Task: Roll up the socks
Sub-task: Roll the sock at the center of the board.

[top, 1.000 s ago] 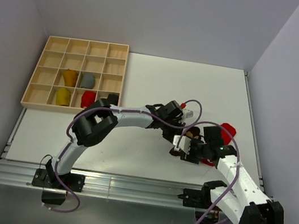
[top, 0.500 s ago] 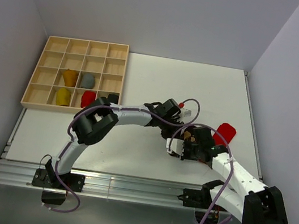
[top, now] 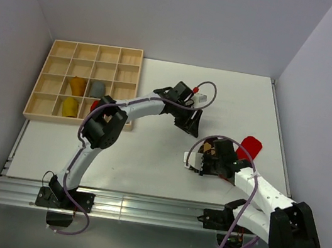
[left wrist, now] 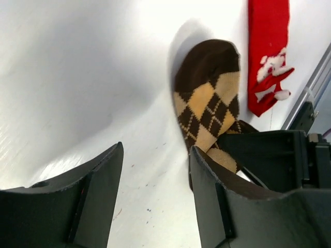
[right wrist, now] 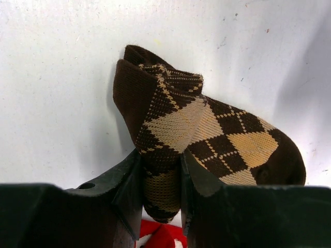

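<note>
A brown-tan argyle sock (right wrist: 222, 137) lies on the white table, partly folded. My right gripper (right wrist: 160, 163) is shut on its folded end, and the cloth fills the gap between the fingers. In the top view the same argyle sock (top: 211, 149) shows just beyond the right gripper (top: 206, 161). My left gripper (left wrist: 155, 155) is open and empty, hovering over bare table just short of the argyle sock (left wrist: 207, 98). In the top view the left gripper (top: 192, 121) is up and left of the sock. A red sock (top: 250, 146) with white marks lies flat to the right, the same red sock (left wrist: 266, 51) beyond the argyle one.
A wooden compartment tray (top: 63, 49) stands at the back left, holding a mustard bundle (top: 77, 86), a grey bundle (top: 98, 89), a yellow bundle (top: 69, 106) and a red bundle (top: 97, 107). The left arm arches over the table's middle.
The left gripper opened and drew back away from the argyle sock. The right gripper closed on the sock's folded end.
</note>
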`<state>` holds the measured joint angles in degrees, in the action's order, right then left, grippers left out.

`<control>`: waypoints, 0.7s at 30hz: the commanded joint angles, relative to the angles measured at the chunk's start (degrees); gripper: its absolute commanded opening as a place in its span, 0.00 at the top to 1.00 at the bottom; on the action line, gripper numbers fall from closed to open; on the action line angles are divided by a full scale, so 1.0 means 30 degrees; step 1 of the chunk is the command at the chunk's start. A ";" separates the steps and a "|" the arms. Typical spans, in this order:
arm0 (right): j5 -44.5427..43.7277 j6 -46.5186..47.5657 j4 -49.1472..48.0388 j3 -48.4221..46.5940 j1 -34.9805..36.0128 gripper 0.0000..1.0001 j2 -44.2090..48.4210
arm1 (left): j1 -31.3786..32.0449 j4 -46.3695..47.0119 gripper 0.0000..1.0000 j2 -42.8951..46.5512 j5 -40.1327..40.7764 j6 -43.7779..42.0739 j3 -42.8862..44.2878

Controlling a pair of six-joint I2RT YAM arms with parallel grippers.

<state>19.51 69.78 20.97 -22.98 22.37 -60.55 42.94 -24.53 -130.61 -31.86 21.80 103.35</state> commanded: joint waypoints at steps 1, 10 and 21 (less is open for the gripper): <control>-0.0584 0.0178 0.0656 -0.0190 0.0160 0.81 -0.0586 | 0.0453 -0.1809 0.40 -0.1050 -0.1098 -0.2314 0.1931; -0.0936 0.0149 0.1299 -0.1944 0.1476 0.81 -0.1757 | 0.0980 -0.3071 0.37 -0.2373 -0.1306 -0.3517 0.2933; -0.1258 -0.1140 0.0656 -0.4027 0.4348 0.82 -0.4274 | 0.0775 -0.4529 0.35 -0.1991 -0.1454 -0.4980 0.1642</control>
<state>15.97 68.29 22.74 -32.14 33.74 -71.61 45.45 -30.87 -136.55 -38.20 11.55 109.19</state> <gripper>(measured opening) 0.338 0.641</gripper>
